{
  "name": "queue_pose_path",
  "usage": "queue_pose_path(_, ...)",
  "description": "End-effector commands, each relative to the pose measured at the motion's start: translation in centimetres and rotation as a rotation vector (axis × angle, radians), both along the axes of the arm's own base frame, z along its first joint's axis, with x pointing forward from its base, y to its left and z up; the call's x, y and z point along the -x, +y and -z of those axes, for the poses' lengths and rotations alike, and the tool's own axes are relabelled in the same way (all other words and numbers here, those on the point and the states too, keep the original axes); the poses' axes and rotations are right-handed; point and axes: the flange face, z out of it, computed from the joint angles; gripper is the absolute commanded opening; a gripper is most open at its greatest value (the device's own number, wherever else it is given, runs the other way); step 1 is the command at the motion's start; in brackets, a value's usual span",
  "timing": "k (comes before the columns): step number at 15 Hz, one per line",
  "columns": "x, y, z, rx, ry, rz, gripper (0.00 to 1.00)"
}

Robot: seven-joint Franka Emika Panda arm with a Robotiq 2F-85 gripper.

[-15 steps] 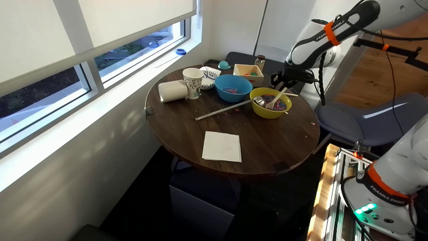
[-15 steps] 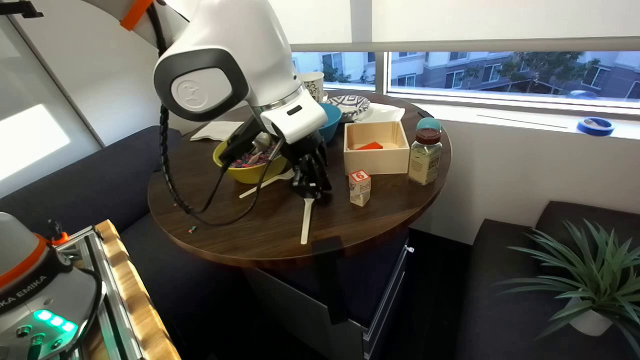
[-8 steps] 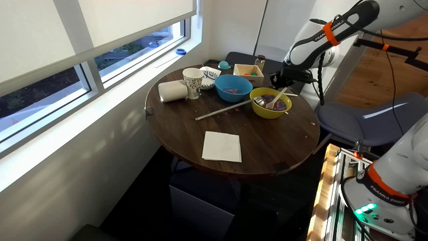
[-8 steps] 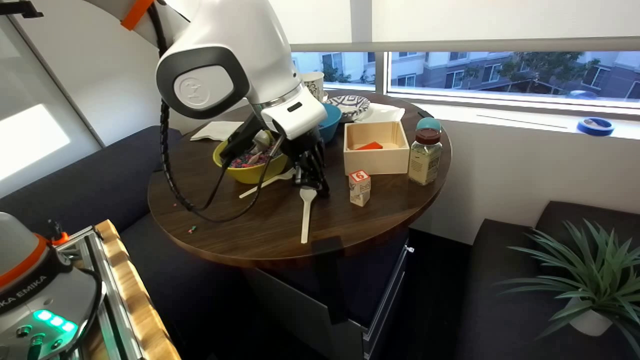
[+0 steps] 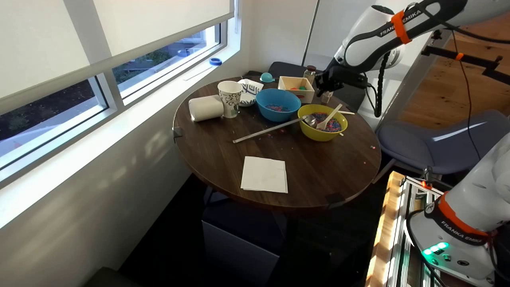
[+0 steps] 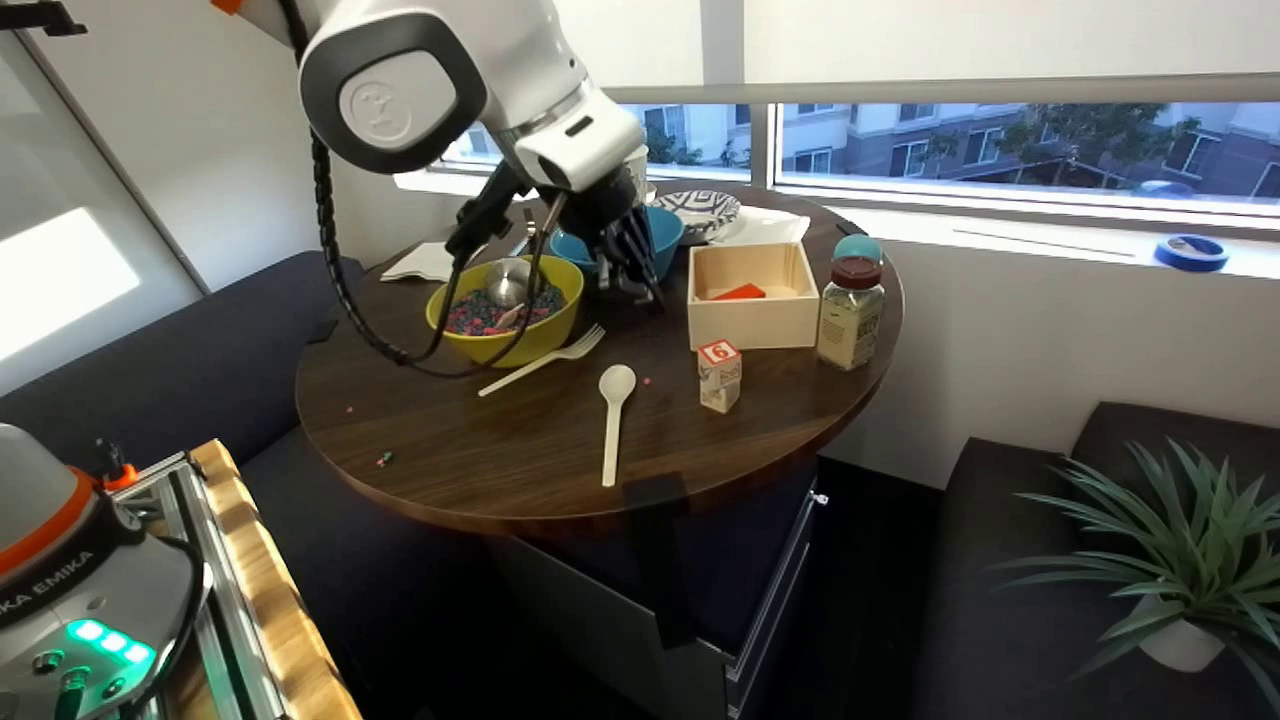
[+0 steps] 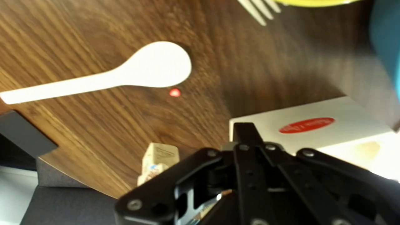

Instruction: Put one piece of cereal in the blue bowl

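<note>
The blue bowl stands on the round table with some small pink and purple cereal pieces inside; it also shows in an exterior view and at the right edge of the wrist view. One red cereal piece lies on the table beside the white spoon's head; it shows as a dot in an exterior view. The yellow-green bowl holds many pieces. My gripper is shut, fingers together, nothing visible between them. It hangs above the table, near the blue bowl and wooden box.
The white spoon and a fork lie on the table. Two stacked letter blocks, a wooden box and a jar stand near. A long metal ladle leans in the yellow-green bowl.
My gripper has risen from beside the white spoon's head and moved away toward the blue bowl. The whole spoon and the red piece now show in an exterior view.
</note>
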Motion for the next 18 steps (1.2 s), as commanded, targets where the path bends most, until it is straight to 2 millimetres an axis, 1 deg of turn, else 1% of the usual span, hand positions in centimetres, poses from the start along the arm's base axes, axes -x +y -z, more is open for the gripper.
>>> queue_pose_path(1,-1.1,2.9,-3.6,0.017,-0.083,-0.019,0.0)
queue_pose_path(3,-1.4,3.4,-4.3,0.007,-0.075,-0.016,0.0)
queue_pose_path(5,-1.2,3.0,-4.7,0.007,-0.052,-0.008,0.0)
queue_pose_path(7,-0.9,2.4,-5.0,-0.019,0.002,-0.044,0.0)
queue_pose_path(8,-0.7,2.0,-4.9,-0.031,0.038,-0.049,0.26)
queue_pose_path(9,-0.5,1.6,-4.9,-0.032,0.08,-0.055,0.28)
queue_pose_path(10,-0.4,1.4,-4.7,-0.049,0.103,-0.069,0.33)
queue_pose_path(13,-0.1,0.2,-3.6,-0.054,0.141,-0.085,0.56)
queue_pose_path(16,0.4,-1.3,-2.1,-0.056,0.157,-0.075,0.8)
queue_pose_path(18,0.6,-1.9,-1.1,-0.064,0.166,-0.072,0.93)
